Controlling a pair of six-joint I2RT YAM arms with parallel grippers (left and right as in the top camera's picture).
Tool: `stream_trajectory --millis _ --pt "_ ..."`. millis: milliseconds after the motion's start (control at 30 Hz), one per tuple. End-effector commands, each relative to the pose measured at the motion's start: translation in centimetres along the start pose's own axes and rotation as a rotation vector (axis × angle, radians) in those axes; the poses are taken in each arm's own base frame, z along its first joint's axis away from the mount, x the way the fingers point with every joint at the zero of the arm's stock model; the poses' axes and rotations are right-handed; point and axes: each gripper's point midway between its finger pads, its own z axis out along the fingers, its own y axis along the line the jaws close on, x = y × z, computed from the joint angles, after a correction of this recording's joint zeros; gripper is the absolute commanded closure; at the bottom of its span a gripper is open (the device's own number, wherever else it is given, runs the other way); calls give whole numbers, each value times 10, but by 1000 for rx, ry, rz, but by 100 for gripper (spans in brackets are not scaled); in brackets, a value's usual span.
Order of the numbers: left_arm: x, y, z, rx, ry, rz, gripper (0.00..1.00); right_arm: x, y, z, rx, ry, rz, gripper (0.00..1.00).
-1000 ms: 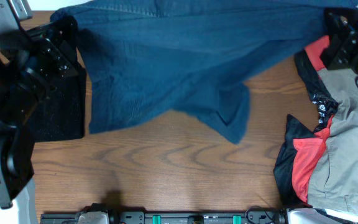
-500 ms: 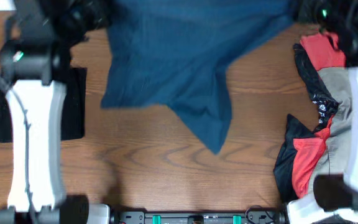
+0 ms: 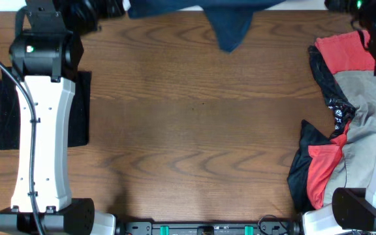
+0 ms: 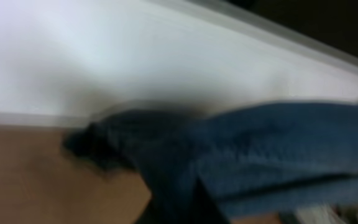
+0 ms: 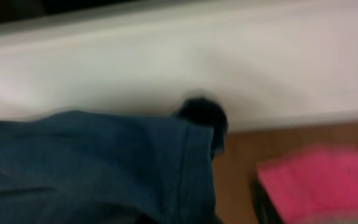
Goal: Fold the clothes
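A dark blue garment [image 3: 230, 23] hangs at the table's far edge, with only its lower tip showing in the overhead view. My left gripper [image 3: 113, 6] and right gripper [image 3: 341, 5] are at the far edge, one at each end of it. The left wrist view is blurred and shows the blue cloth [image 4: 260, 149] running into the jaws. The right wrist view shows the cloth [image 5: 104, 168] the same way. The fingers themselves are hidden by cloth.
A pile of red, grey and black clothes [image 3: 344, 130] lies along the right edge, and its red part shows in the right wrist view [image 5: 316, 180]. A folded black cloth [image 3: 5, 117] lies at the left, partly under the left arm [image 3: 41, 130]. A white wall stands beyond the table.
Both arms have swung out to the far edge and pulled the blue garment away from the table's middle. It lay spread over the far half; now only a tip shows.
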Motion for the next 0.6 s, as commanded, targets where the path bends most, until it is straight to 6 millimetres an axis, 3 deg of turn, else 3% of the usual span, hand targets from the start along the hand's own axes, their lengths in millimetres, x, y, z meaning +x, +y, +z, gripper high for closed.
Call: stream_trajectory --millis 0,200,400,567 --pt "26 66 -13 -279 95 -43 94 25 -86 -6 373 94 24 99" --pt "131 91 -29 -403 493 -172 94 147 -102 -6 445 581 3 99" --pt "224 97 -39 -453 811 -237 94 219 -113 -7 488 831 4 99" --pt "305 108 -66 -525 1093 -301 94 266 -121 -17 530 997 18 99"
